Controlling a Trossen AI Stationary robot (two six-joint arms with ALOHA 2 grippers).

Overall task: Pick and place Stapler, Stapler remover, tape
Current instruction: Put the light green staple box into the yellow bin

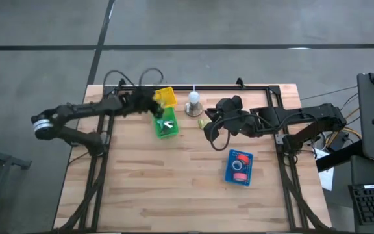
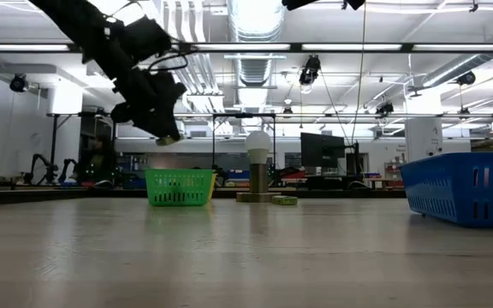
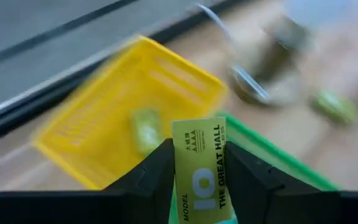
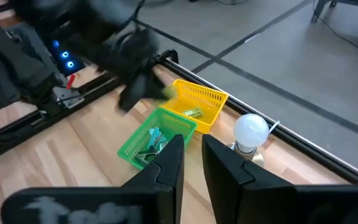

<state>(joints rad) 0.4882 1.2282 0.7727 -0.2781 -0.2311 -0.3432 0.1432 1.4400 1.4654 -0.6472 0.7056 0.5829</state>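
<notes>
My left gripper (image 1: 153, 104) hovers over the far-left trays, shut on a small yellow-green box (image 3: 202, 171) printed "10 THE GREAT HALL". Below it stands a yellow tray (image 3: 86, 134) with a similar box (image 3: 145, 127) lying inside. Beside that, a green tray (image 1: 166, 125) holds small green tools (image 4: 153, 142). Red and blue tape rolls (image 1: 239, 166) lie in a blue tray (image 1: 228, 173) near the right. My right gripper (image 4: 194, 155) hangs empty above the table's middle, its fingers narrowly apart. My left gripper pinches the yellow-green box by its two long sides (image 3: 180, 168), one finger on each side. The box's printed face shows between the fingers and its end sticks out past them. It is lifted clear above the yellow tray, as the low view (image 2: 169, 138) shows.
A white light bulb on a round base (image 1: 193, 103) stands just right of the trays, with a small green item (image 1: 202, 122) on the table beside it. A black rail (image 1: 193, 87) runs along the far edge. Bare wood lies toward the near edge.
</notes>
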